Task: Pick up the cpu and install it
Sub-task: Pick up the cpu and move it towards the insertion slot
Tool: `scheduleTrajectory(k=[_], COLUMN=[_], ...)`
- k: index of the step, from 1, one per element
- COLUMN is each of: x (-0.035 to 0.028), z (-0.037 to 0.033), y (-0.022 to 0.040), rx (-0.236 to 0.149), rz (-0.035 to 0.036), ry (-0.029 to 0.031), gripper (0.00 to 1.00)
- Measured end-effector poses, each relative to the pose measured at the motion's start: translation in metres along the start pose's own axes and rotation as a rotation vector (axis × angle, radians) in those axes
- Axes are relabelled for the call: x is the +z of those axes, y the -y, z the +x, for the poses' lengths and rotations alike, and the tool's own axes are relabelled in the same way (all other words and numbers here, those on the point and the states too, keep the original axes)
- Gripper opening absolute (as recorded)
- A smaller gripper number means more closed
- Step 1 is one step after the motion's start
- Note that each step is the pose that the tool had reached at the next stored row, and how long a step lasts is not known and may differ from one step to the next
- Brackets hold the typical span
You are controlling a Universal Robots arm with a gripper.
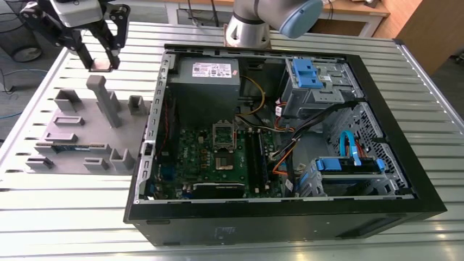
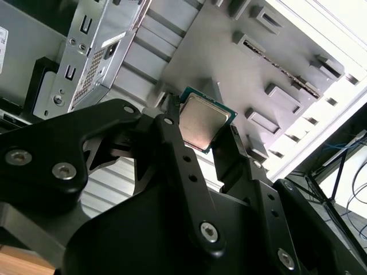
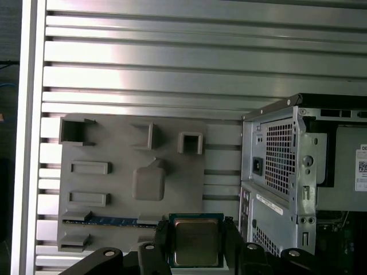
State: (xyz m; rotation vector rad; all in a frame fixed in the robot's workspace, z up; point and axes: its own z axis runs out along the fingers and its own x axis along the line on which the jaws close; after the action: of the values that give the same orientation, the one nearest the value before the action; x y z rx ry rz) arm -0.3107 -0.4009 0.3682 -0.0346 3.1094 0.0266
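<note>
Claw [image 1: 101, 62] closed partway, its two black fingers [image 2: 172, 149] clamping the cpu [image 1: 101, 69] by opposite edges. The cpu sits between the fingertips with its silver top and green rim visible in both wrist views [image 2: 203, 117] [image 3: 196, 240]. The chip is up in the air, not touching anything but the fingers.

Under the claw is the grey fixture tray [image 1: 73, 136] with raised posts and pockets, lying on the slatted metal table [image 1: 73, 217]. A memory stick [image 3: 109, 220] lies in a tray slot, below the claw and apart from the chip.

The open PC case [image 1: 406, 163] is off to the claw's side, near but not touching, lying flat with its side off. The green motherboard [image 1: 217, 157] inside it is well apart from the claw. The arm's grey-and-blue joint [image 1: 279, 16] stands behind the case.
</note>
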Motion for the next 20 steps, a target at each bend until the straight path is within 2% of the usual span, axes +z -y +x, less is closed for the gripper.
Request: scheduleTrajectory(k=[20], x=[0.0006], z=[-0.0195], y=[0.0004], rx=[0.000], rz=[0.0000], ry=[0.0000], gripper=[0.47])
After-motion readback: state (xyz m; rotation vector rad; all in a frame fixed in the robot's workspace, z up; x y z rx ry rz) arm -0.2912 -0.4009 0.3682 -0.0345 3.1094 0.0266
